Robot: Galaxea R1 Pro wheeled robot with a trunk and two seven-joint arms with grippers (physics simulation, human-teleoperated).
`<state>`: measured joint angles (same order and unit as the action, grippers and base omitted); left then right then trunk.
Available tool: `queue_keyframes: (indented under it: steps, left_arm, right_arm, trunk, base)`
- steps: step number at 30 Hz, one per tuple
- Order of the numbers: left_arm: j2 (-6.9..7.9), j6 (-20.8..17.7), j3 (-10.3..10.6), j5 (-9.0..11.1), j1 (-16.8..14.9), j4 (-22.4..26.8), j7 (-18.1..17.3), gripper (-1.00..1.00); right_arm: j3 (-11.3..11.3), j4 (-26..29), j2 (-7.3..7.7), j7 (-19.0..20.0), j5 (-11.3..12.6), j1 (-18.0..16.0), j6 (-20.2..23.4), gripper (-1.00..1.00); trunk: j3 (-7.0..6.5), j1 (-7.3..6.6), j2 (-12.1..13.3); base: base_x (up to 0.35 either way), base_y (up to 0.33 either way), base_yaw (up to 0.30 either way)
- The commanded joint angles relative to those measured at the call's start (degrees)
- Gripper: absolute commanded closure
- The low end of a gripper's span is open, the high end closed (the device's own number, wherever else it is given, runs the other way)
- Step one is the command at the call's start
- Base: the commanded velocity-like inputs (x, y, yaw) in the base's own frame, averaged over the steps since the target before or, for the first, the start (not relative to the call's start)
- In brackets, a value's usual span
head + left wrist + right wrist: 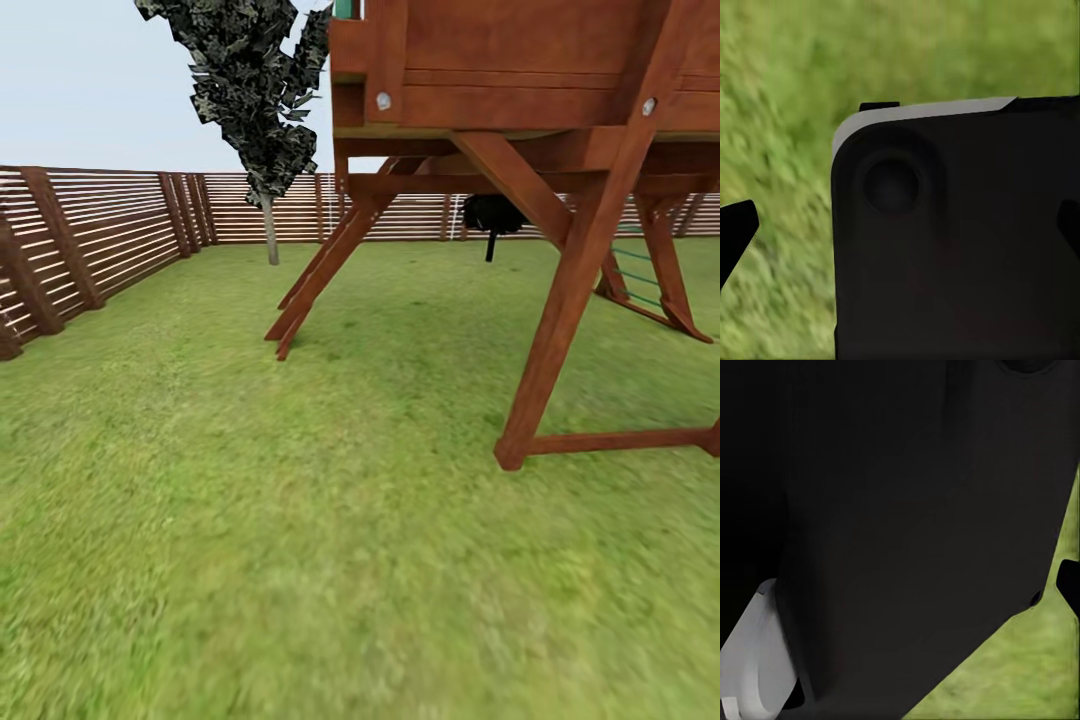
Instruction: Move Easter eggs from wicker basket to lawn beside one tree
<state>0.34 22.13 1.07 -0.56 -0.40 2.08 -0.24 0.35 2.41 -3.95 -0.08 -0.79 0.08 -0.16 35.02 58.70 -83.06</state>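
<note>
Across the wide green grass lawn [250, 520], at eleven o'clock, a thin grey-trunked tree [268, 228] stands upright before the brown slatted wooden fence [110, 235]. Red-brown wooden play frame [560, 290] at two o'clock. Dark robot body [960, 240] blocks both wrist views; either gripper's state is impossible to tell.

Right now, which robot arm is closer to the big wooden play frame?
Probably right. The play frame stands ahead toward the robot's right. The left tool and the right tool's fingertip hang beside its dark body over the lawn.

A dark robot body [907, 510] hides much of the lawn [1020, 675] in the wrist views.
</note>
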Motion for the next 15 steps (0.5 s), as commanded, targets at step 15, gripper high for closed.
queue_keyframes:
  steps: [15]
  left_arm:
    - [0.01,0.2,0.1,0.0,0.0,-0.1,0.0,-1.0]
  right_arm:
    - [0.0,0.1,0.0,0.0,-0.1,0.0,0.0,-1.0]
  trunk:
    - [0.05,0.03,0.0]
  base:
    - [0.33,0.0,0.244]
